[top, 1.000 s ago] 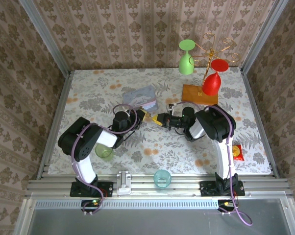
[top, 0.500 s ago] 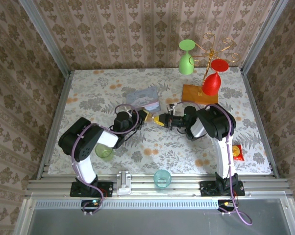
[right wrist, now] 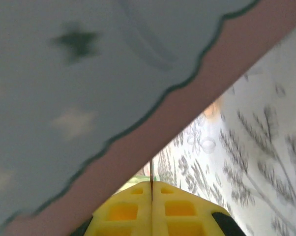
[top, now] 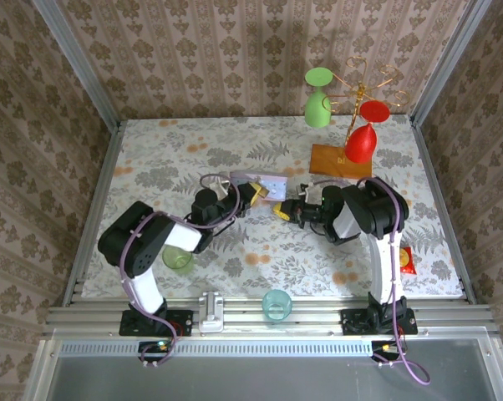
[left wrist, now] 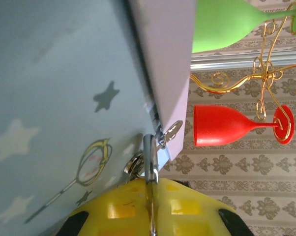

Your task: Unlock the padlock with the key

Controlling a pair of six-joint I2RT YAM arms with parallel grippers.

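The pale blue tin box (top: 261,179) is tilted up off the cloth between my two grippers. My left gripper (top: 253,194) is shut on the padlock, of which a thin silver shackle (left wrist: 149,156) shows, running from the yellow fingers (left wrist: 118,206) up to the clasp (left wrist: 170,132) on the box's edge. The padlock's body is hidden between the fingers. The box's starred face (left wrist: 64,88) spreads across the left of that view. My right gripper (top: 281,213) sits just under the box (right wrist: 69,83), shut on the key (right wrist: 151,173), a thin dark sliver poking out of the closed jaws.
A gold rack (top: 360,92) with one green glass (top: 317,107) and one red glass (top: 362,142) stands at the back right on an orange base (top: 335,160). A green cup (top: 177,259) and a teal cup (top: 276,302) sit near the front edge. A red packet (top: 404,261) lies on the right.
The tin box has been tipped up and shifted right with my left gripper at its clasp. My right gripper has slid slightly down and right, under the box.
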